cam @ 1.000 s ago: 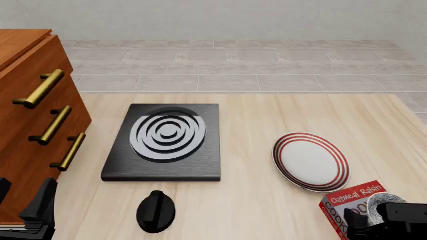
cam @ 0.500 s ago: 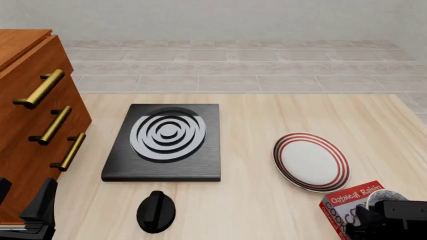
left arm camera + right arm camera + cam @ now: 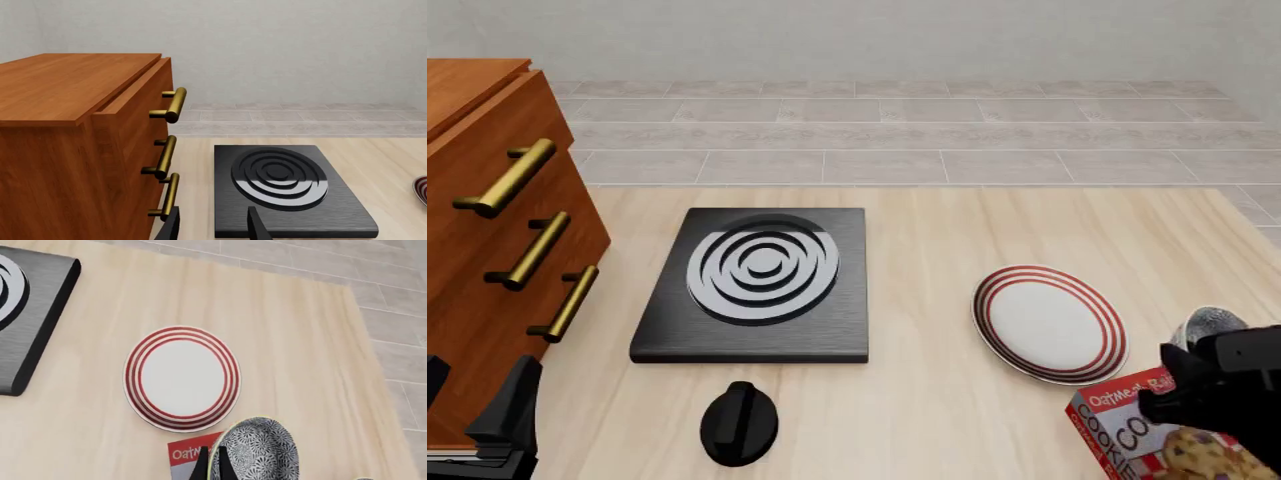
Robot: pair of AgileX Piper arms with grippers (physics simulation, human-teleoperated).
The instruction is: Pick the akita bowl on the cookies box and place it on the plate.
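In the front view, my right gripper (image 3: 1204,362) is shut on the rim of the akita bowl (image 3: 1209,324), a small bowl with a speckled inside. It holds the bowl in the air above the red cookies box (image 3: 1148,432) at the table's near right. The right wrist view shows the fingers (image 3: 200,467) pinching the bowl (image 3: 260,452) at its edge, with the box (image 3: 185,455) below. The plate (image 3: 1049,322), white with red rings, lies bare just left of the bowl, also seen as the plate (image 3: 181,377). My left gripper (image 3: 213,229) stands open and holds nothing, low at the near left (image 3: 507,420).
A wooden drawer cabinet (image 3: 501,240) with brass handles fills the left side. A black slab (image 3: 761,285) with grey-white rings lies mid-table, and a black knob (image 3: 739,423) sits in front of it. The table's right edge (image 3: 1261,225) is close to the bowl.
My right gripper has risen with the bowl, lifting it off the cookies box; more of the box's top now shows. The left arm has not moved.
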